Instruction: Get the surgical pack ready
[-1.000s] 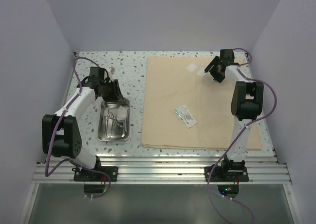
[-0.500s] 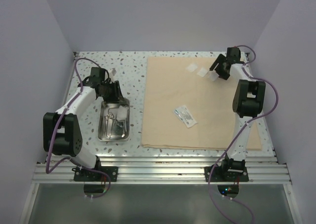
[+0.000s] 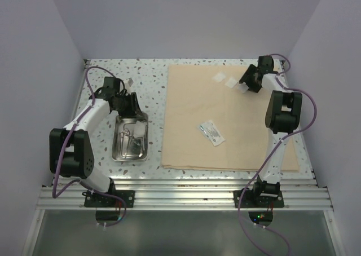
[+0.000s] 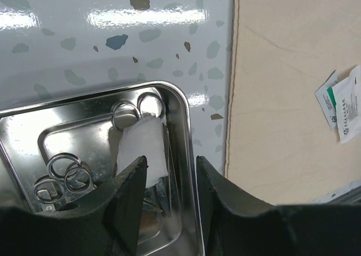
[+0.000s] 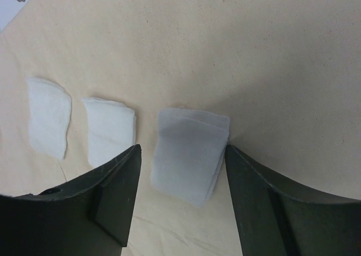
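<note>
tray [image 4: 189, 149] holds instruments [image 4: 65, 177] plus one gauze [image 4: 142, 146]; left pincer [image 4: 171, 163] half-open above, empty. Right pincer [image 5: 181, 149] wide, straddling one of three gauze squares [image 5: 110, 129] on cloth [image 5: 254, 53], no grip. Packet [image 3: 212, 133] pending.

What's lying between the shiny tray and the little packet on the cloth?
Nothing loose. From the tray to the packet the top view shows only speckled table, then bare beige cloth.

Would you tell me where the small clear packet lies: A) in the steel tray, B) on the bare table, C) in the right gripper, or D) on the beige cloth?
D: the top view shows the packet lying flat on the beige cloth, near its middle.
</note>
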Controlling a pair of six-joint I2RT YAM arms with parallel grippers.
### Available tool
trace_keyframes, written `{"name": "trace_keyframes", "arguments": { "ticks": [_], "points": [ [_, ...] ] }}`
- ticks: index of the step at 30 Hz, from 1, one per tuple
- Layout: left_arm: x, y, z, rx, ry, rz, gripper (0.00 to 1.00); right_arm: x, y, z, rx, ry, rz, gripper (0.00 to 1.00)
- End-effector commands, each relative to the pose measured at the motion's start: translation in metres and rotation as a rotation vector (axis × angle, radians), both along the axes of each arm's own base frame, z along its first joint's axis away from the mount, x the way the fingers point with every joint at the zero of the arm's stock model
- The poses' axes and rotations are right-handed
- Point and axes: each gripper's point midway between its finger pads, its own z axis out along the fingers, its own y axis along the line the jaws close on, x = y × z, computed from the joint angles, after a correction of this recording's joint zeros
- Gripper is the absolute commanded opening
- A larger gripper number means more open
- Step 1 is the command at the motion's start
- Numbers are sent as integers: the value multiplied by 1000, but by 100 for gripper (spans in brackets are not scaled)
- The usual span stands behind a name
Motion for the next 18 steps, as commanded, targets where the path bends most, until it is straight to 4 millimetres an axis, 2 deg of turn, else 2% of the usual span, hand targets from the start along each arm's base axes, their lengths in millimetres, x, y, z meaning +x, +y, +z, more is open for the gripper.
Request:
{"name": "trace_keyframes", "arguments": {
  "ticks": [1,2,4,13,18],
  "points": [
    [5,-5,8,-15,-35,-26,44,-16,-3,3,-19,39,-7,65],
    [5,-4,9,-13,-36,-25,44,-15,-3,9,-22,21,-8,65],
    [5,-4,10,-8,-42,-27,44,-16,-3,8,-17,28,-7,63],
    [3,-4,7,-11,-31,-31,45,-16,2,-14,31,67,-28,56],
    [0,-4,4,-9,-21,-32,45,-10,0,-13,31,44,-41,49]
  ]
}}
